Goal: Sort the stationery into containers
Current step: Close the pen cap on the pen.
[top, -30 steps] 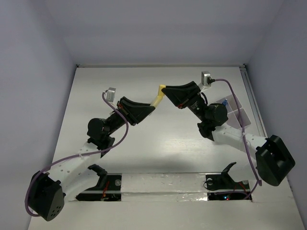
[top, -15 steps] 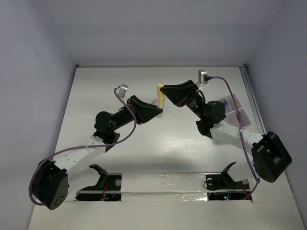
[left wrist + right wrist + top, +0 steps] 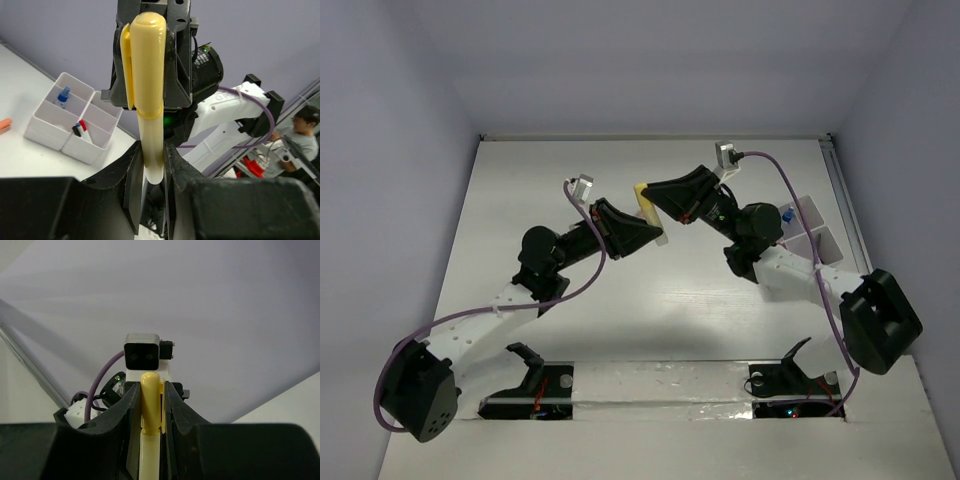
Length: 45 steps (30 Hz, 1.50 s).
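One piece of stationery, a cream marker with a yellow cap (image 3: pixel 149 75), is held in the air between both arms, above the middle of the table (image 3: pixel 646 206). My left gripper (image 3: pixel 153 162) is shut on its cream barrel end. My right gripper (image 3: pixel 151 402) is shut on the yellow cap (image 3: pixel 150 407), facing the left one. In the top view the left gripper (image 3: pixel 658 237) and right gripper (image 3: pixel 651 193) meet tip to tip. The containers (image 3: pixel 50 137), joined white boxes, sit at the table's right edge (image 3: pixel 817 213).
The containers hold a blue-tipped item (image 3: pixel 63 95) and short black and red pieces (image 3: pixel 80 130). A small orange piece (image 3: pixel 4 124) lies on the table beside them. The left wrist camera (image 3: pixel 141 355) faces the right wrist view closely.
Both grippers have tilted the marker, its cap end going left and its barrel end right. The left arm has stretched farther forward, and the right arm has drawn off the containers, showing more of them.
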### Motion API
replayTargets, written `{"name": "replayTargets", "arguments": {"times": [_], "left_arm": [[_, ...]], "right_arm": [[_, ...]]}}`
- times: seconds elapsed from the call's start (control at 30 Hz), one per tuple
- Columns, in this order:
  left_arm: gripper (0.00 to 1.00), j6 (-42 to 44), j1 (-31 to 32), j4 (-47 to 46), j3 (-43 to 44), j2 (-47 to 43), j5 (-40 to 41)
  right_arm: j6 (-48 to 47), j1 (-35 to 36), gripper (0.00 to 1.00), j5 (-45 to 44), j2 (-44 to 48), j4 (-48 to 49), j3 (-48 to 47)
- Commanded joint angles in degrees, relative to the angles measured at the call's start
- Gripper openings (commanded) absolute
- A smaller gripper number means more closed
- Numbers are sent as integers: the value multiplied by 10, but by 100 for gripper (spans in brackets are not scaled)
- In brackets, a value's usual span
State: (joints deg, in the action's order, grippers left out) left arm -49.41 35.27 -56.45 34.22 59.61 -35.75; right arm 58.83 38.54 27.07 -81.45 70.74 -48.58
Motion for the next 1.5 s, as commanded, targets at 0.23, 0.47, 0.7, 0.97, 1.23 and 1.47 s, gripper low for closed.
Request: {"name": "replayTargets", "arguments": {"times": [0.23,0.47,0.7,0.97,1.23,1.47], "left_arm": [[0,82,2,21,36,-102,82],[0,88,2,42,34,-112,67],[0,111,-9,80,49,-132,82],[0,118,-20,97,92,-122,74],[0,115,-43,107,121,-111,53],[0,98,-49,90,125,-87,39]], "right_arm": [[-109,17,0,105,42,-342,-30],[-210,17,0,100,80,-524,-51],[-228,17,0,119,97,-554,-6],[-222,17,0,133,116,-531,78],[-201,22,0,158,110,-490,148],[-200,35,0,156,110,-491,159]]}}
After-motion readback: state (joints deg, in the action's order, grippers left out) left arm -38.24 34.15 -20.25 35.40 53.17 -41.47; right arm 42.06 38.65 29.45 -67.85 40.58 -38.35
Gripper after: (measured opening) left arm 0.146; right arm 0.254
